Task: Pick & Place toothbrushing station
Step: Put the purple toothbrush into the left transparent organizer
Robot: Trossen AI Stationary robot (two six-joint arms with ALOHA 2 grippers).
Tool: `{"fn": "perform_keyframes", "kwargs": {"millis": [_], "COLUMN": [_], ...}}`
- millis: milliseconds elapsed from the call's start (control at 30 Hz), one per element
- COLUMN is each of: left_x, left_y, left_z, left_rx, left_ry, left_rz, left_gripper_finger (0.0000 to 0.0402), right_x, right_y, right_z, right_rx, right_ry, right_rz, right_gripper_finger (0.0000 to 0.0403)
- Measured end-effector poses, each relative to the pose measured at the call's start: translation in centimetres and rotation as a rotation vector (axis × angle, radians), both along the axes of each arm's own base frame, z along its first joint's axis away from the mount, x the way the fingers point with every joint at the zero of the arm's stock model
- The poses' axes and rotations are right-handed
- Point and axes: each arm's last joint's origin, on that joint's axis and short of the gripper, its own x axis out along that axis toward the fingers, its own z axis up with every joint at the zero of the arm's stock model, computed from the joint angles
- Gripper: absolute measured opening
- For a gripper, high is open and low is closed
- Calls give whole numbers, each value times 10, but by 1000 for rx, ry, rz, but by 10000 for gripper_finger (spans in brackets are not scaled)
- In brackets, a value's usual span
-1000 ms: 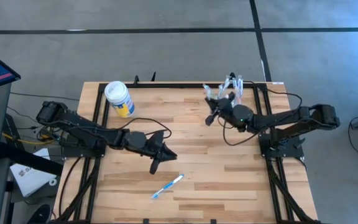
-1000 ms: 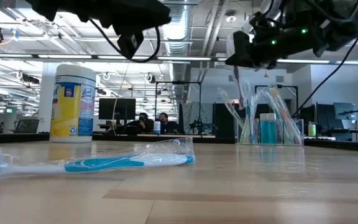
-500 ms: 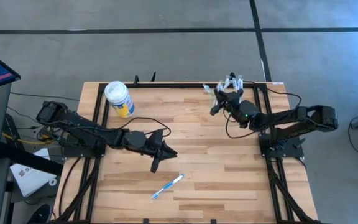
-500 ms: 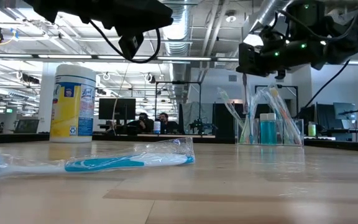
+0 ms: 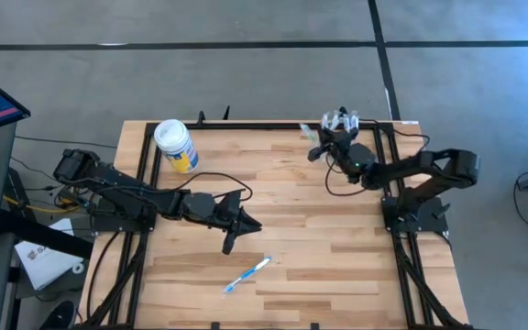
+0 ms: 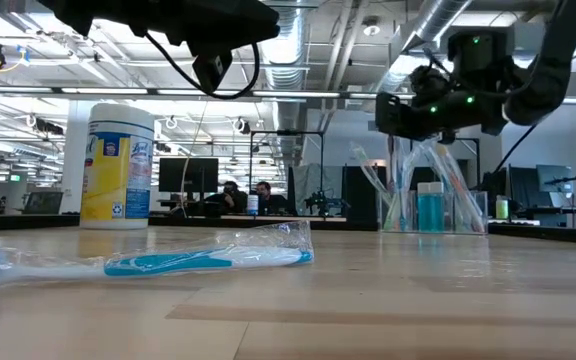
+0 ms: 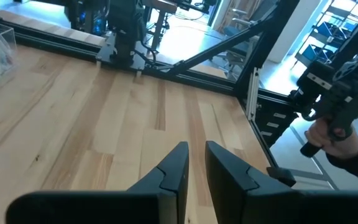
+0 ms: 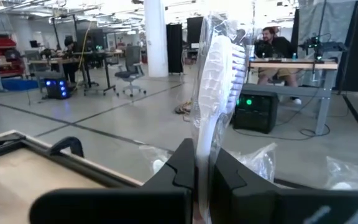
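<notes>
The clear cup [image 6: 430,205] stands at the table's far edge, holding wrapped brushes. Above it, the right gripper [image 8: 202,163] is clamped on a wrapped toothbrush [image 8: 215,74]. The cup looks light, thin-walled, slippery and tippy; best gripped low on its walls. The left gripper [image 7: 191,163], nearly closed, waits mid-table.

Even overhead light, soft shadows; ceiling lamps [image 6: 28,62] glare at eleven o'clock; near toothbrush [image 6: 168,262] looks blurred.
</notes>
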Motion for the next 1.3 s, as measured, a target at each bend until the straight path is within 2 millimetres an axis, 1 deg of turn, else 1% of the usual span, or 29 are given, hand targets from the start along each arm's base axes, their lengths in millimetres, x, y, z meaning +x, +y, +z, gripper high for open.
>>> {"fn": "perform_keyframes", "kwargs": {"millis": [200,267,333,567,633,733,1000,1300], "left_x": [0,0,0,0,0,0,0,0], "left_y": [0,0,0,0,0,0,0,0], "left_z": [0,0,0,0,0,0,0,0], "left_rx": [0,0,-1,-1,-1,-1,-2,-1], "left_ry": [-1,-1,-1,-1,-1,-1,-1,-1], "left_rz": [0,0,-1,-1,-1,-1,-5,-4], "left_gripper_finger": [49,49,49,49,49,49,49,49], "right_x": [3,2,2,-3,-4,-4,-3,-4], "right_y": [-7,-8,-7,-3,-3,-3,-4,-6], "right_z": [-11,-10,-8,10,13,8,2,2], "right_rx": [-8,-10,-15,-72,-74,-51,-36,-36], "right_ry": [-7,-11,-14,-41,-38,12,45,45], "right_rz": [-18,-19,-8,0,-6,-22,-23,-31], "right_gripper_finger": [7,7,7,7,7,7,7,7]}}
